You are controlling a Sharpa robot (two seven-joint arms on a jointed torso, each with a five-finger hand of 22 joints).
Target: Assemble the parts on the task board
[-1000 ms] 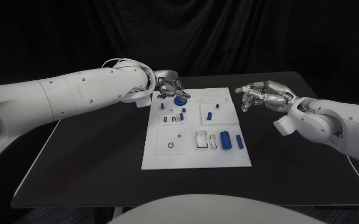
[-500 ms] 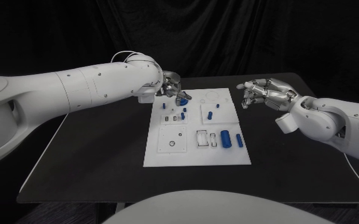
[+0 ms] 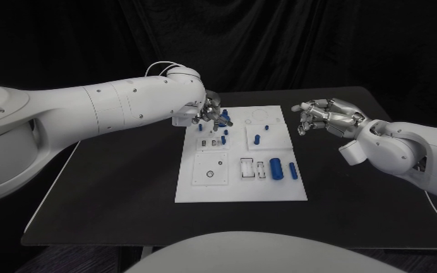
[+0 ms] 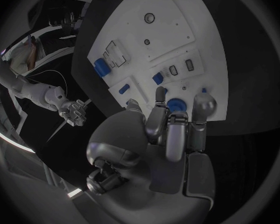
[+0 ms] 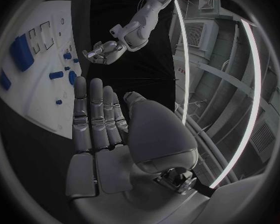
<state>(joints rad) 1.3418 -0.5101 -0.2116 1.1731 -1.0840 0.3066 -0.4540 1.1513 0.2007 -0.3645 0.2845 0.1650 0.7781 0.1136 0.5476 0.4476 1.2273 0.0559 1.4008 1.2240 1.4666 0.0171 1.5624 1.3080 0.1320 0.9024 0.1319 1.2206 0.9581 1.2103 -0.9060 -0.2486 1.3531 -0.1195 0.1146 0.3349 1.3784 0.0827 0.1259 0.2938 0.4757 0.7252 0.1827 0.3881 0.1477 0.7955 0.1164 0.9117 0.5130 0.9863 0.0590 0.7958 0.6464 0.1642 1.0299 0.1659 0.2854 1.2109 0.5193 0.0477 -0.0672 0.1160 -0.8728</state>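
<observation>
The white task board (image 3: 241, 184) lies flat mid-table, small blue parts (image 3: 275, 168) scattered across it.

A black table (image 3: 109, 191) carries everything. Directly on it, about at its centre, lies the white task board (image 3: 240, 194), a flat rectangular plate whose long sides run from six o'clock toward twelve. Bare black tabletop surrounds the board on all sides, with wider margins toward three and nine o'clock than at the far edge at twelve.
</observation>
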